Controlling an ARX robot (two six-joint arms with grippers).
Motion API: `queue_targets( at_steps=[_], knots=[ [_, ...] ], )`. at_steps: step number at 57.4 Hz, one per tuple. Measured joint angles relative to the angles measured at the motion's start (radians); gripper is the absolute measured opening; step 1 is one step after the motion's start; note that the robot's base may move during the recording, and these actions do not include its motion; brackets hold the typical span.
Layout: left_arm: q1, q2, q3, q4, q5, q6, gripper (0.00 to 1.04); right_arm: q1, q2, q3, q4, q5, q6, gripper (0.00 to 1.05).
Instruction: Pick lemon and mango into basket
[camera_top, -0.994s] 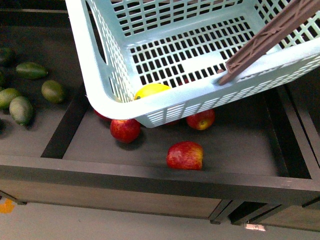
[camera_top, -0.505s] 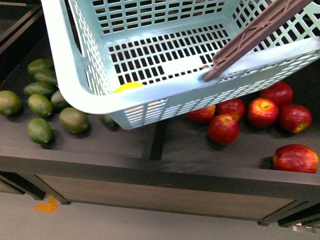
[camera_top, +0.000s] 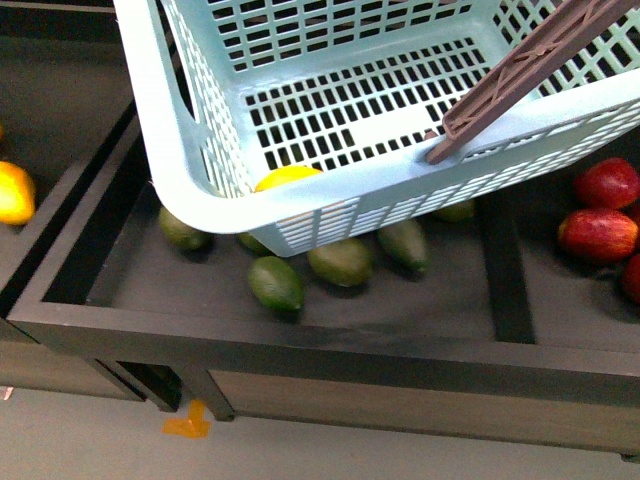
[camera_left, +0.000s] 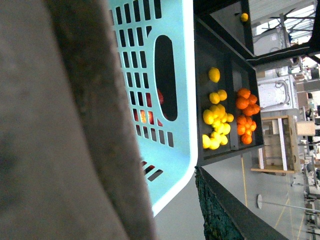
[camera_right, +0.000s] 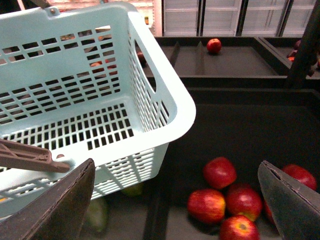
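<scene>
The right hand (camera_right: 176, 164) stands wide open: its two dark fingers (camera_right: 60, 210) sit at opposite edges of the right wrist view, tips well apart, gripping nothing. In the left wrist view a blurred grey-brown mass (camera_left: 55, 130) crowds the lens. Whether it is a finger of the left hand, or how that hand stands, cannot be told.

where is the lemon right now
Front view: the lemon sits inside the basket, in its near-left corner just behind the rim, above the green fruits lying in the bin below.
</scene>
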Motion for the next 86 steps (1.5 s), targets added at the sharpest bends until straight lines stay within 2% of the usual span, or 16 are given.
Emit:
queue_targets(
  at_steps=[86],
  knots=[
    [0.003,0.0,0.001,0.0,-0.007,0.002,0.3,0.0,-0.002,0.0,-0.001,-0.001,-0.001,0.96]
  ],
)
